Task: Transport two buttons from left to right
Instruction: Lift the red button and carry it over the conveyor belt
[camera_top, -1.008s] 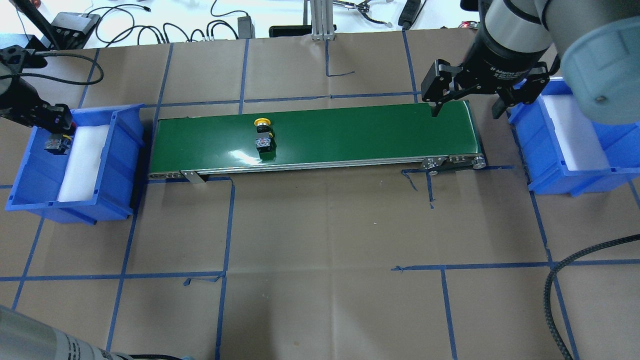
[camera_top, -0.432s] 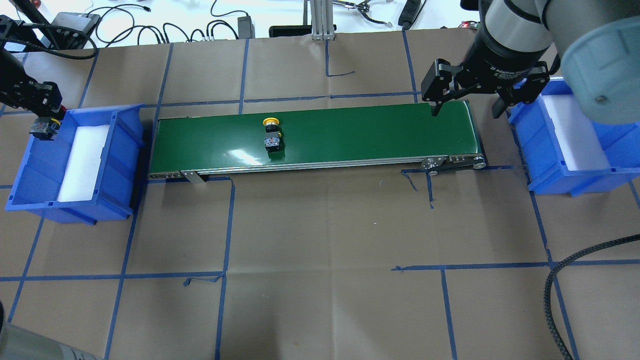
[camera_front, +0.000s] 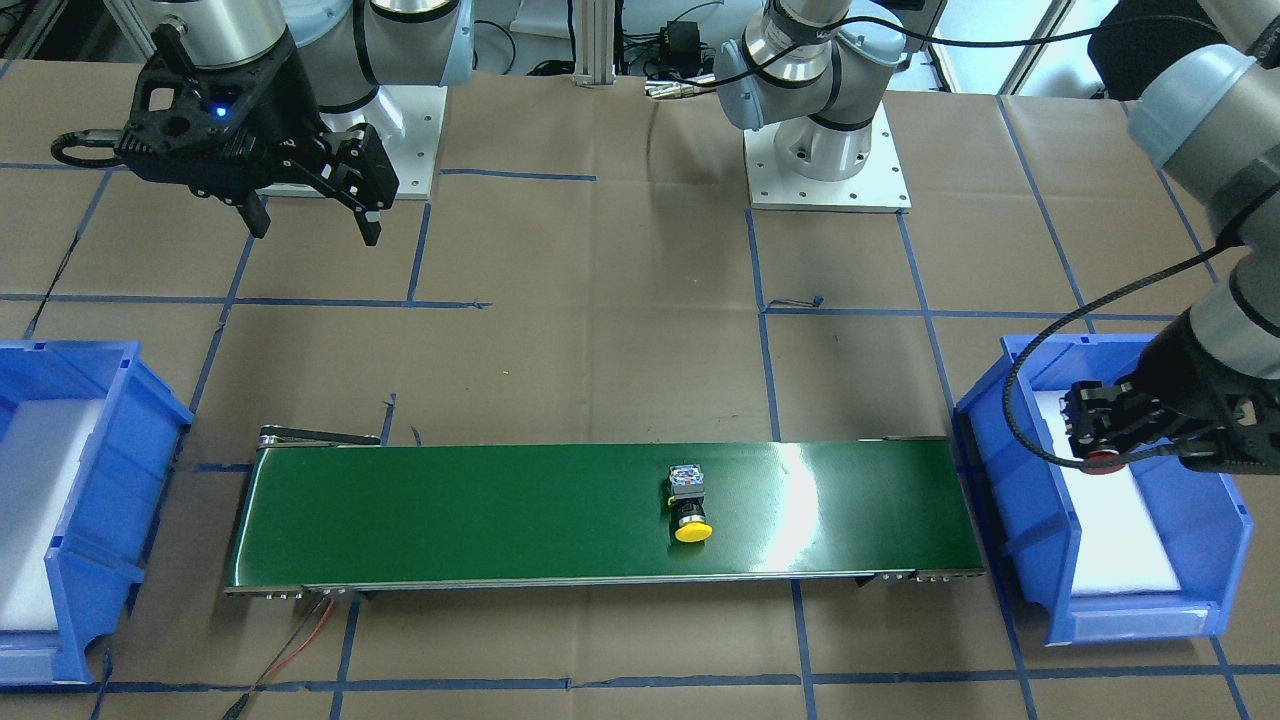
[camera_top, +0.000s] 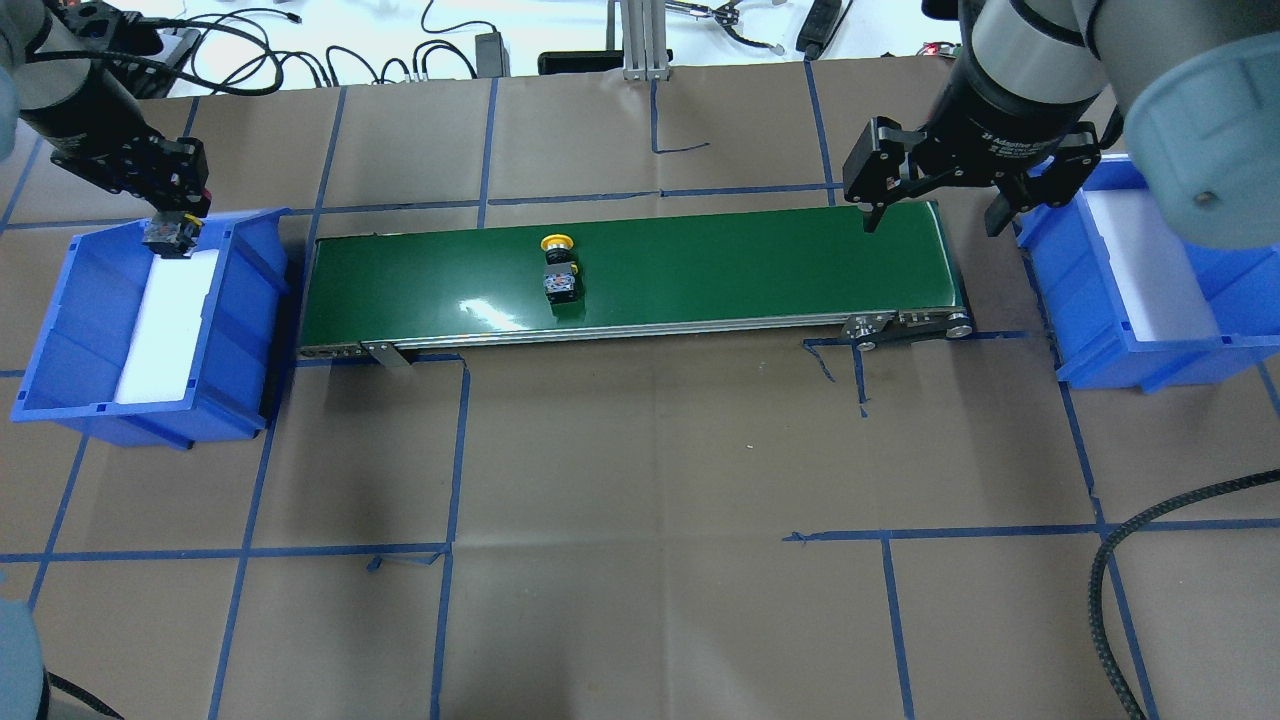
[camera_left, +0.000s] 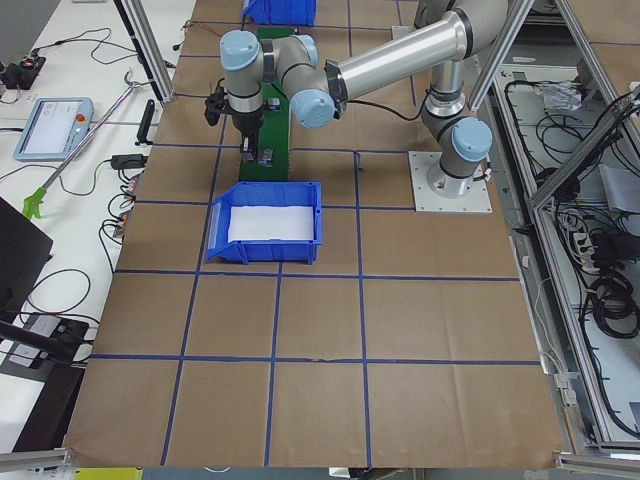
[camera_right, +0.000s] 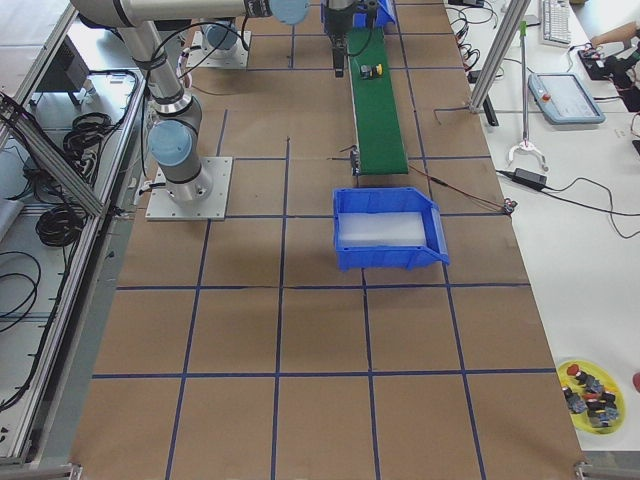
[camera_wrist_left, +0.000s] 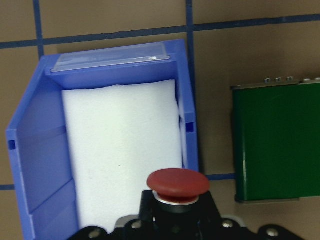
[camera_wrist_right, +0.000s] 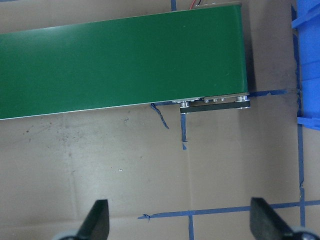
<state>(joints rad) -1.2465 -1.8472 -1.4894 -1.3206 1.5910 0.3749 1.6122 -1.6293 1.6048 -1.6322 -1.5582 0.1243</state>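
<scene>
The left fingers (camera_front: 1095, 428) grip the red button (camera_wrist_left: 178, 182) over the left blue bin (camera_top: 60, 340); the yellow button (camera_top: 557, 268) lies midway along the green belt (camera_top: 720, 270). The right fingers (camera_top: 870, 218) hang wide apart and empty at the belt's right end, under lettering partly reading "Adaptive".
</scene>
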